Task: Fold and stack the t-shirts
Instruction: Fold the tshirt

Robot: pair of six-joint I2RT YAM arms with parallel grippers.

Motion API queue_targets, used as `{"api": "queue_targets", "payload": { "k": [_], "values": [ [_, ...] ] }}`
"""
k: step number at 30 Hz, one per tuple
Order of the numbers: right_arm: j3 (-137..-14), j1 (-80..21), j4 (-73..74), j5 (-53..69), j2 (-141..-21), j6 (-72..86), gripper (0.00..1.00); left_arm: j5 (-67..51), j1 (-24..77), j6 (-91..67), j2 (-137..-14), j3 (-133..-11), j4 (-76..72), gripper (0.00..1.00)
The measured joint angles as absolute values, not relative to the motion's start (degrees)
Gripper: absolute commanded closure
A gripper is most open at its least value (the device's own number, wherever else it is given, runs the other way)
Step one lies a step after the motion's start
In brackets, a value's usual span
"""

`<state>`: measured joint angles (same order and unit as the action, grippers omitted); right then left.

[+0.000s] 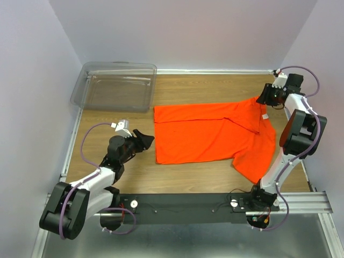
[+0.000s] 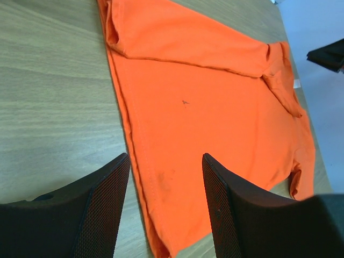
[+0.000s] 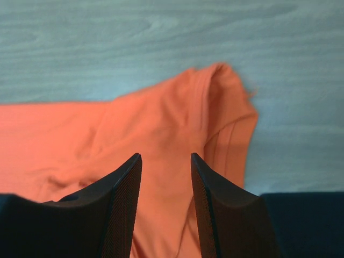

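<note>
One bright orange t-shirt [image 1: 209,134] lies on the wooden table, its far edge folded over toward me and a sleeve hanging toward the near right. A small white tag [image 1: 265,116] shows near its right end. My left gripper [image 1: 147,138] is open and empty, just off the shirt's left hem; in the left wrist view [image 2: 165,157] the hem [image 2: 145,177] lies between the open jaws. My right gripper [image 1: 263,98] is open over the shirt's far right corner; in the right wrist view [image 3: 165,156] the orange fabric [image 3: 161,118] lies under the jaws, not pinched.
A clear plastic bin [image 1: 115,86] stands at the back left corner. Bare wood table [image 1: 107,123] lies left of the shirt. White walls close in the left, back and right sides. A black rail [image 1: 183,203] runs along the near edge.
</note>
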<state>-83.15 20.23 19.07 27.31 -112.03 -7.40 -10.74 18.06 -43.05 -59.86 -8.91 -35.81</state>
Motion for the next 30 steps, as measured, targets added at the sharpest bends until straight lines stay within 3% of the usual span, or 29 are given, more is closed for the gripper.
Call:
{"api": "queue_targets", "payload": {
  "k": [10,21,22,26,30],
  "values": [
    [-95.57,20.21,19.05,26.17,-123.28,-3.99,0.53,-11.27,18.06,-43.03,-64.45,-8.88,-37.1,0.36],
    [-100.05,20.21,19.38,26.37,-129.62,-1.17,0.63,-11.44,18.06,-42.87,-65.12,-9.69,-37.43,0.38],
    [-100.25,20.21,19.35,26.37,-129.78,-1.04,0.65,-11.44,18.06,-42.89,-65.12,-9.69,-37.45,0.38],
    [-100.25,20.21,19.42,26.37,-130.02,-0.71,0.89,-11.44,18.06,-42.89,-65.1,-9.74,-37.43,0.39],
    [-100.18,20.21,19.38,26.09,-130.06,-0.93,0.96,-11.42,18.06,-42.68,-65.1,-11.29,-36.95,0.39]
  ]
}}
